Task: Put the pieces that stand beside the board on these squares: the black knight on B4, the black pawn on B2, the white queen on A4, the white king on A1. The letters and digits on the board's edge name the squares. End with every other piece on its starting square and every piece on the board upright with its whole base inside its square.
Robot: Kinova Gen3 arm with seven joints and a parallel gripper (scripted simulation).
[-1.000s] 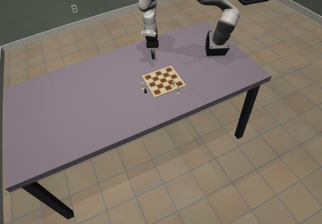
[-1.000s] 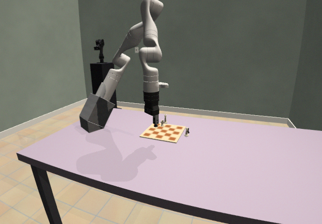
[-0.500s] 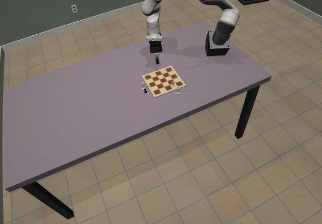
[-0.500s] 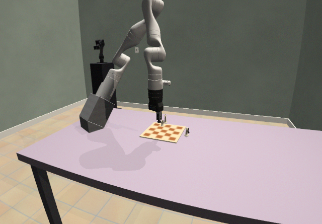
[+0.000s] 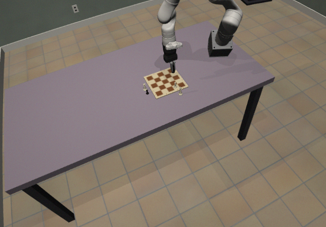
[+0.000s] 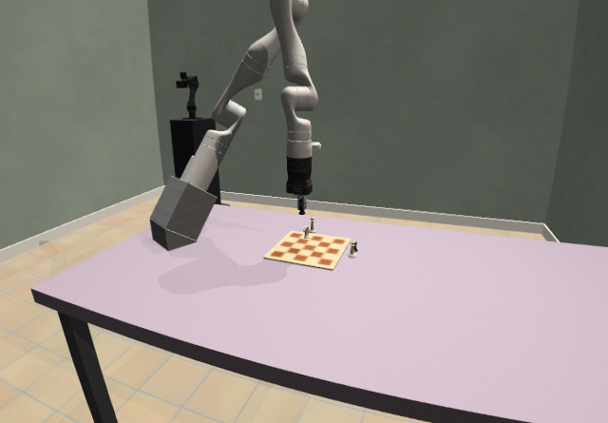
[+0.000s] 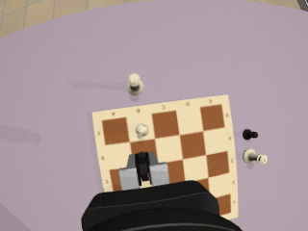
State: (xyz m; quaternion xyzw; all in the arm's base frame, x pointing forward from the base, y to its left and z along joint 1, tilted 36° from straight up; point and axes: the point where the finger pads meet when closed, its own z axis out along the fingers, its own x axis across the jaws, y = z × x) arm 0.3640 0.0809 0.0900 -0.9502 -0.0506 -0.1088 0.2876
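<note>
The pincer (image 5: 172, 70) hangs above the board (image 5: 165, 82), about over B4. Its fingers are nearly shut on a small dark piece; that should be the knight (image 7: 144, 168), since it is the one black piece missing beside the board, though it is too small to tell by shape. It is held clear of the squares, I'd say so as not to knock anything on the way to B4.

I count five pieces. One pale piece (image 5: 175, 84) stands on the board. Off the board, on the surface (image 5: 79, 119), stand three: a pale one (image 5: 180, 91) near the one on the board, and off a different side another pale one (image 5: 144, 86) beside the pawn (image 5: 146, 92). These await their turn. Which pale piece is king or queen I cannot tell.
</note>
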